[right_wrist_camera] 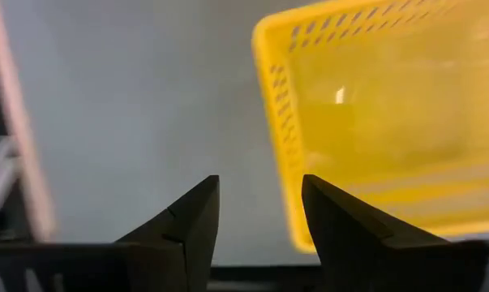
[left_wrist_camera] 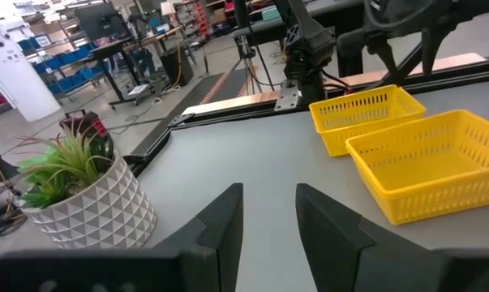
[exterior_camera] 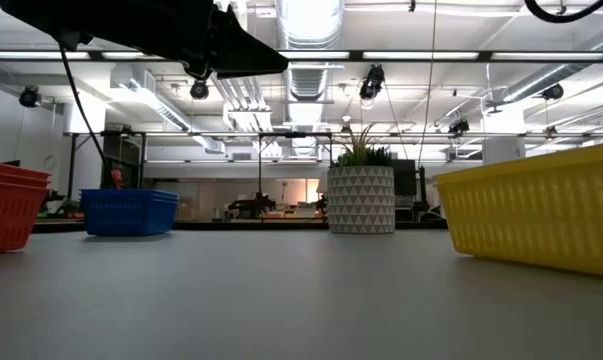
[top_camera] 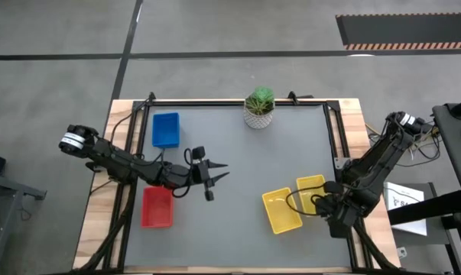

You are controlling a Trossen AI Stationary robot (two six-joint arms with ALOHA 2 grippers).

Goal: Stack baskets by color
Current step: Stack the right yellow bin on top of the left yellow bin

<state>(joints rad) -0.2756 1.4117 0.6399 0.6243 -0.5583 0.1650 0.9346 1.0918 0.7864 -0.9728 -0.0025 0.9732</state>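
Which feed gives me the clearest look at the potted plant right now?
The left wrist view: the potted plant sits close, showing leaves and the patterned white pot. The low view shows it side-on, farther off. The high view shows it small from above at the table's far edge. The right wrist view misses it.

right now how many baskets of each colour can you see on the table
red baskets: 1 spot visible, possibly a stack
blue baskets: 1 spot visible, possibly a stack
yellow baskets: 2, one beside the other
total: 4 visible basket spots
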